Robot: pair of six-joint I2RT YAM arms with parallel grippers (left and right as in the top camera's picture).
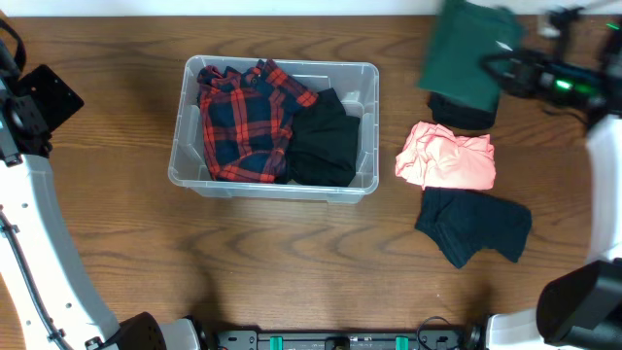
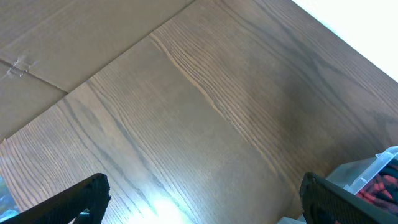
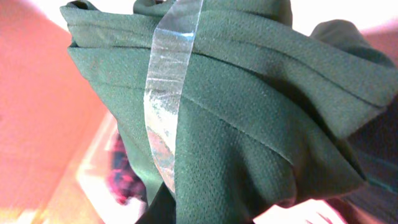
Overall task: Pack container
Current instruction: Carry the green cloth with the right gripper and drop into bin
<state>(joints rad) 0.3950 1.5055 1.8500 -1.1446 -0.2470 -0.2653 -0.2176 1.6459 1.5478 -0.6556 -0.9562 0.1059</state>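
Observation:
The clear plastic container (image 1: 370, 126) sits mid-table and holds a red plaid shirt (image 1: 243, 122) and a black garment (image 1: 326, 141). My right gripper (image 1: 501, 68) is shut on a dark green garment (image 1: 466, 53) and holds it up off the table at the back right, well right of the container. In the right wrist view the green garment (image 3: 249, 112) fills the frame and hides the fingers. My left gripper (image 2: 202, 199) is open and empty over bare wood at the far left (image 1: 44, 97). The container's corner (image 2: 373, 171) shows at that view's right edge.
A pink garment (image 1: 447, 157), a dark navy garment (image 1: 474, 226) and a black garment (image 1: 462, 115) lie on the table right of the container. A strip of clear tape (image 3: 165, 81) crosses the green garment.

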